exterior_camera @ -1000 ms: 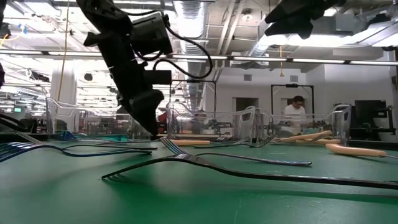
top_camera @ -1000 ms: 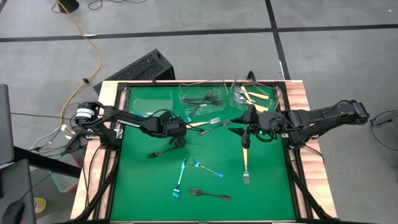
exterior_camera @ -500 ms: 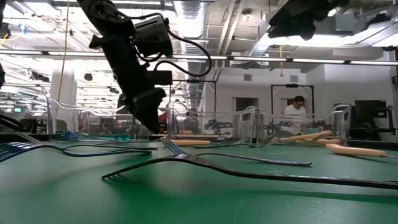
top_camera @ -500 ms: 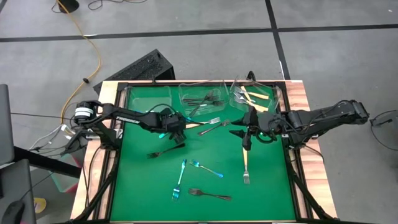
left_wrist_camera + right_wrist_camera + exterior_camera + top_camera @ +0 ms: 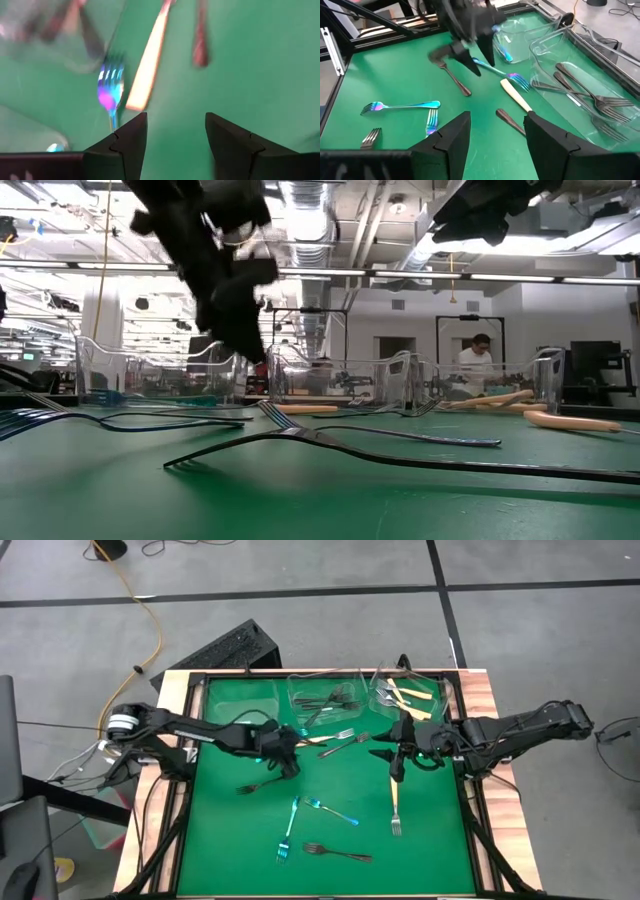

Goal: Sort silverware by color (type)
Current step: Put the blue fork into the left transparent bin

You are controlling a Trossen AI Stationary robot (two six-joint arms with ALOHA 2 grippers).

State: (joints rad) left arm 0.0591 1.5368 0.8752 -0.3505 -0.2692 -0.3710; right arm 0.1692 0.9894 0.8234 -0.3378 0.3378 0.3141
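Left gripper open and empty, hovering above the green worktop; blue fork and cream-handled fork lying just ahead of its fingers. Right gripper parted, holding nothing, poised over another cream-handled fork. Dark forks resting in a clear tub beside it.

Green mat; iridescent blue-teal fork; cream-handled fork; dark grey fork.

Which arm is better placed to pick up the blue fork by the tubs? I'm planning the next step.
Left. Its open tool hangs nearest the blue fork; the right tool is over a cream-handled fork.
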